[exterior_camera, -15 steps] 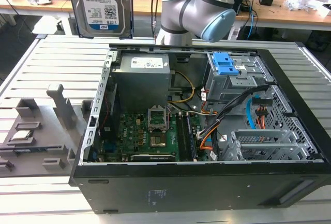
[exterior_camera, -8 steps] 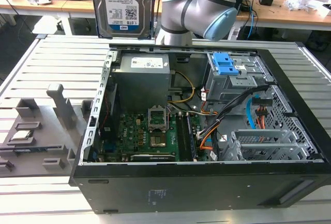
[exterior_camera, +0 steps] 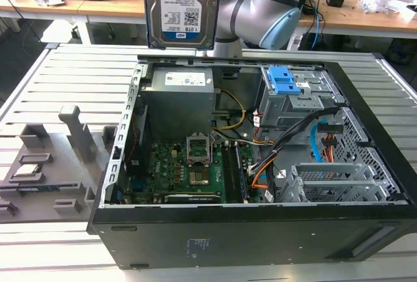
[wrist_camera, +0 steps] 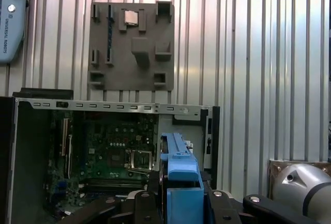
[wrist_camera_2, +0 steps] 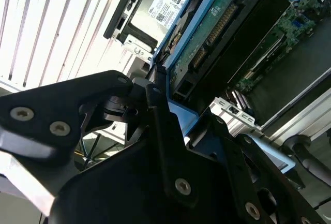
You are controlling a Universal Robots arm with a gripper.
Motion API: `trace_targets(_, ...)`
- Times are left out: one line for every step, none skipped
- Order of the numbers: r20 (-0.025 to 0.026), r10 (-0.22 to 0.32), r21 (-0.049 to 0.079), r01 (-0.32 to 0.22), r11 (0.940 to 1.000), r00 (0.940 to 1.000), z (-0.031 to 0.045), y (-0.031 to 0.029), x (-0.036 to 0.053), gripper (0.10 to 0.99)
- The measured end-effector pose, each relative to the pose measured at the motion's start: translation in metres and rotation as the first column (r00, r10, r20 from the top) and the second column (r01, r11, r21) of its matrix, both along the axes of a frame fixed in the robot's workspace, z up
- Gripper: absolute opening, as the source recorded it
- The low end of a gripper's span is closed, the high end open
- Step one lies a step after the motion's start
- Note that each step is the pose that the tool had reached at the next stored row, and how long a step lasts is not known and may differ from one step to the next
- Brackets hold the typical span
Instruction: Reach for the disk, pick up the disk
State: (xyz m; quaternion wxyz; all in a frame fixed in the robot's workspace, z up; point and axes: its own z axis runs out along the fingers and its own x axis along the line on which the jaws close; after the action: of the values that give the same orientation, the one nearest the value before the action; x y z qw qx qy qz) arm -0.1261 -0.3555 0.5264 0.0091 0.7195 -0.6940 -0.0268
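Starting with the exterior view: where was the disk? (desk)

I had the disk [exterior_camera: 181, 5] up high, label toward the camera, well above the open computer case [exterior_camera: 247, 236]. The arm [exterior_camera: 260, 8] was just behind it. A grey fixture [exterior_camera: 45, 158] sat on the slatted table [exterior_camera: 85, 67] at the exterior view's left. (me)

And the second wrist view? (desk)

The gripper [wrist_camera_2: 155, 105] was clamped tight on the disk's blue bracket [wrist_camera_2: 178, 113]. I saw the green circuit board [wrist_camera_2: 212, 38] facing the lens and the motherboard [wrist_camera_2: 289, 32] beyond it. (me)

First wrist view? (desk)

I saw the bracket edge-on [wrist_camera: 178, 167], pinched between the black fingers [wrist_camera: 154, 185]. It hung over the case, with the motherboard showing inside and the fixture on the table farther off. (me)
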Motion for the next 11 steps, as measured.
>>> trace_targets(-0.0001,0.0,0.0,0.0,1.0,1.0,0.0,0.0001,0.0039,0.369)
trace_targets(-0.0003,0.0,0.0,0.0,1.0,1.0,0.0,0.0002,0.0095,0.369)
trace_targets(-0.0005,0.0,0.0,0.0,1.0,1.0,0.0,0.0003,0.013,0.369)
trace_targets(-0.0005,0.0,0.0,0.0,1.0,1.0,0.0,0.0003,0.0168,0.369)
trace_targets(-0.0007,0.0,0.0,0.0,1.0,1.0,0.0,0.0004,0.0215,0.369)
trace_targets(-0.0008,0.0,0.0,0.0,1.0,1.0,0.0,0.0005,0.0255,0.369)
trace_targets(-0.001,0.0,0.0,0.0,1.0,1.0,0.0,0.0006,0.0318,0.369)
trace_targets(-0.0011,0.0,0.0,0.0,1.0,1.0,0.0,0.0006,0.0356,0.369)
trace_targets(-0.0013,0.0,0.0,0.0,1.0,1.0,0.0,0.0008,0.0414,0.369)
trace_targets(-0.0016,0.0,-0.001,0.0,1.0,1.0,0.0,0.0009,0.0495,0.369)
trace_targets(-0.0018,0.0,-0.001,0.0,1.0,1.0,0.0,0.0011,0.0548,0.369)
